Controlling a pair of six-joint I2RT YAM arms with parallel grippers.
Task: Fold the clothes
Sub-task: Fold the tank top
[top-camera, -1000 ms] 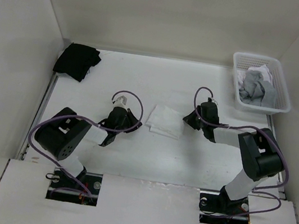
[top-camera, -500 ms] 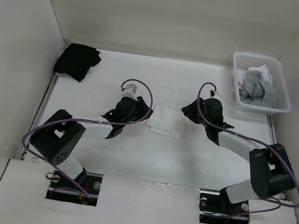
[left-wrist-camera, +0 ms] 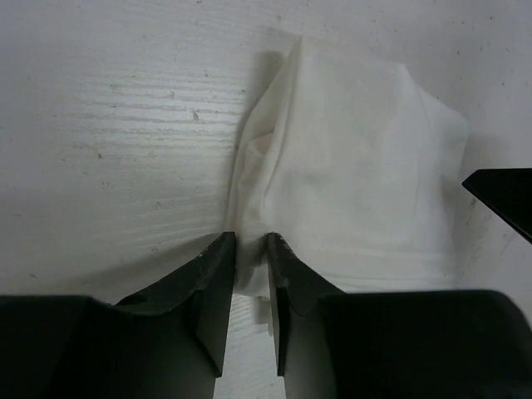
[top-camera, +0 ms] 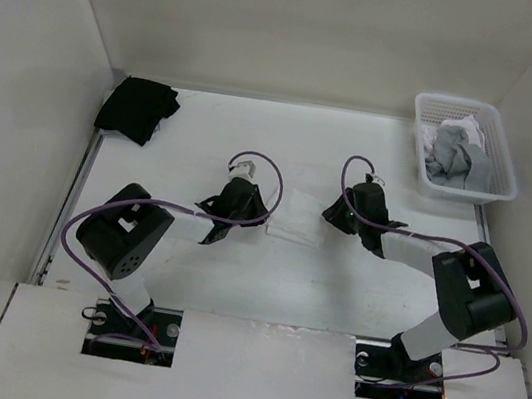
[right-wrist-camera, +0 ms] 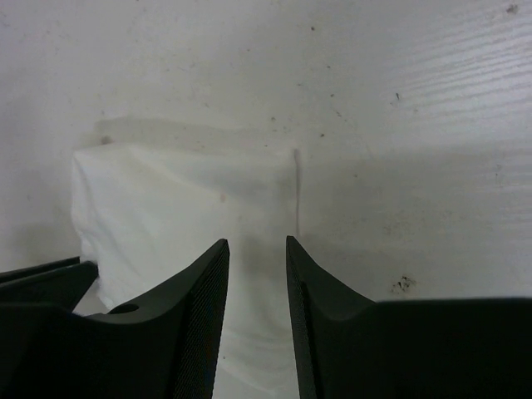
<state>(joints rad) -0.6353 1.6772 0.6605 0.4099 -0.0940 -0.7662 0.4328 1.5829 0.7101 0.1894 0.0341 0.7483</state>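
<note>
one white top (top-camera: 299,215) between both hands, right hand (right-wrist-camera: 256,243) apart over it, left hand (left-wrist-camera: 249,237) grip unclear

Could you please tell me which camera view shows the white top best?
The left wrist view: the white top fills much of the frame, with creases and edges clear. The right wrist view shows part of it; the top view shows only a small patch.

A black garment (top-camera: 137,108) lies far beyond the left hand (top-camera: 259,216); a white basket (top-camera: 459,101) of grey garments (top-camera: 460,157) sits beyond the right hand (top-camera: 329,213).
</note>
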